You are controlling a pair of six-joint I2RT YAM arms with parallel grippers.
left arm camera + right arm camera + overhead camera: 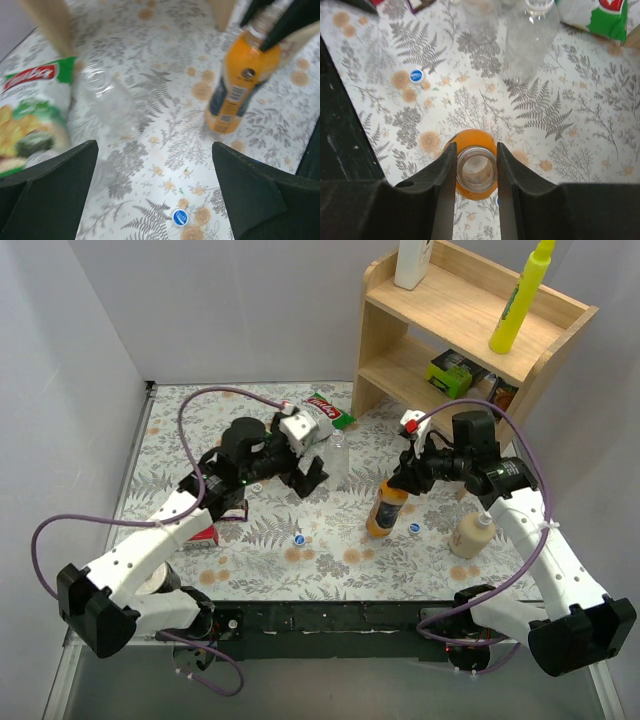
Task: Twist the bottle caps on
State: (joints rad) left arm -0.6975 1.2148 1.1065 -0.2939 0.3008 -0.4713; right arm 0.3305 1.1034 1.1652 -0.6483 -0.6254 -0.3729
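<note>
Caps are not being carried by any bottle in view. One blue cap (300, 538) is lying loose on the table (340, 565) between the arms, and the other blue cap (414, 528) is lying just beside the foot of the orange bottle (383, 512), on its right. A whitish-green cap is not being made out.

The orange bottle is being held tilted in the air near the table's middle with its mouth open. Its neck is being gripped by the right end effector (476, 170), whose fingers are closed against it from both sides.

A clear bottle (107, 97) is standing further back, also with its mouth open, near a chip bag (30, 115). A second clear shape (480, 22), likely another bottle, is being glimpsed beside it.

The left end effector (154, 147) is being held wide open above the table, facing the clear bottle, with nothing between its fingers.

By this showing, no bottle is being counted as capped. A cap is yet to be picked up, presumably by the left end effector, while the orange bottle is being steadied.
</note>
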